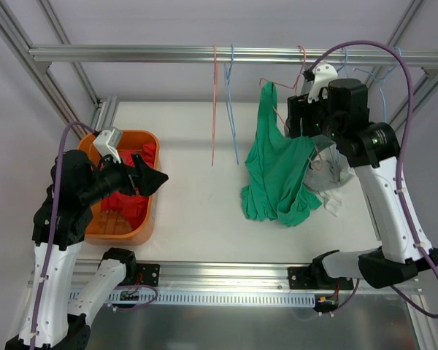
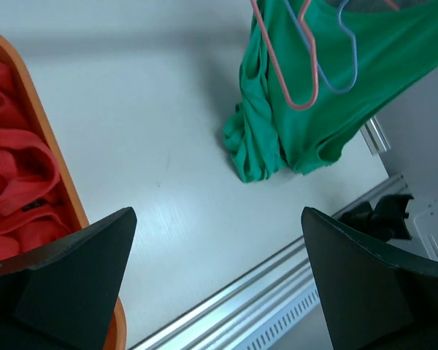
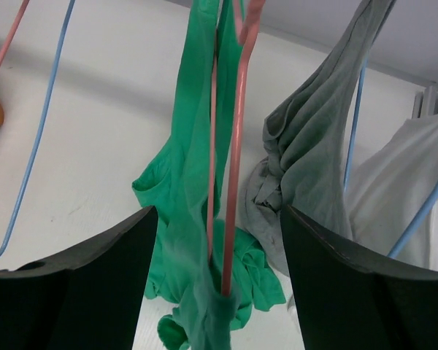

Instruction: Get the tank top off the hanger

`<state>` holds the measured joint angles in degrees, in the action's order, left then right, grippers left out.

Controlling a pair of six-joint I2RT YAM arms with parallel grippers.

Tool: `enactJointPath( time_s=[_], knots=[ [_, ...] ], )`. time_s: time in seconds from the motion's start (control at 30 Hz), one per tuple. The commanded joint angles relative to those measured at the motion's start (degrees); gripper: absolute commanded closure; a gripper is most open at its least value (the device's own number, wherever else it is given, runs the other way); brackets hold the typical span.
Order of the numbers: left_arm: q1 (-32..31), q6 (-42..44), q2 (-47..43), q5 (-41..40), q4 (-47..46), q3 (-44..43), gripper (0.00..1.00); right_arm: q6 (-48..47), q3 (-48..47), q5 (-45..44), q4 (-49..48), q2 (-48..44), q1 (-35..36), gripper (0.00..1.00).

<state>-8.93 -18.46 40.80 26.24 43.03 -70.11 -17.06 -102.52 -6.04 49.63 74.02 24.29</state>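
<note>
The green tank top [image 1: 277, 171] hangs by its strap end from a pink hanger [image 3: 233, 182] hooked on the rail [image 1: 131, 53] right of centre in the overhead view. Its lower half lies bunched on the desk [image 1: 197, 197] below, so the cloth is slack, not stretched. The right claw [image 1: 299, 117] is raised to the hanger's height, in the upper right of that view. In its own camera the fingers stand apart, with the pink wire and the green strap passing down between them and neither finger visibly pressing on either. That looks like a line-up for a grip on the strap or wire, so the garment can be slipped off. The left claw [image 2: 219, 219] is at the left, its fingers spread wide and empty above the rim of an orange basket [image 1: 150, 146] that holds a red garment [image 2: 14, 189], probably the drop-off place for freed clothes. Two bare hangers, one pink [image 1: 214, 109] and one blue [image 1: 232, 109], dangle from the rail near the top centre. A grey garment [image 3: 314, 146] and a white one [image 3: 394, 197] hang on blue hangers just right of the green one. The desk is a plain pale matt board edged with aluminium rail, and aluminium posts rise at the corners against light walls.
</note>
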Motion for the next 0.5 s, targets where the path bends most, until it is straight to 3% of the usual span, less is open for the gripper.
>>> enactJointPath(
  time_s=[0.0,0.1,0.47],
  knots=[
    [0.23,2.46,-0.54,7.24,-0.66,4.18,0.01,-3.94,-6.45,4.01,-0.67,3.49,-2.40,0.29],
    [0.23,2.46,-1.24,7.95,-1.80,7.61,0.01,-3.60,-9.10,5.34,-0.50,6.21,-3.20,0.42],
    [0.14,2.11,-1.77,10.85,-4.44,12.54,0.01,-1.75,-9.98,9.74,0.03,6.05,-3.20,0.70]
  ],
)
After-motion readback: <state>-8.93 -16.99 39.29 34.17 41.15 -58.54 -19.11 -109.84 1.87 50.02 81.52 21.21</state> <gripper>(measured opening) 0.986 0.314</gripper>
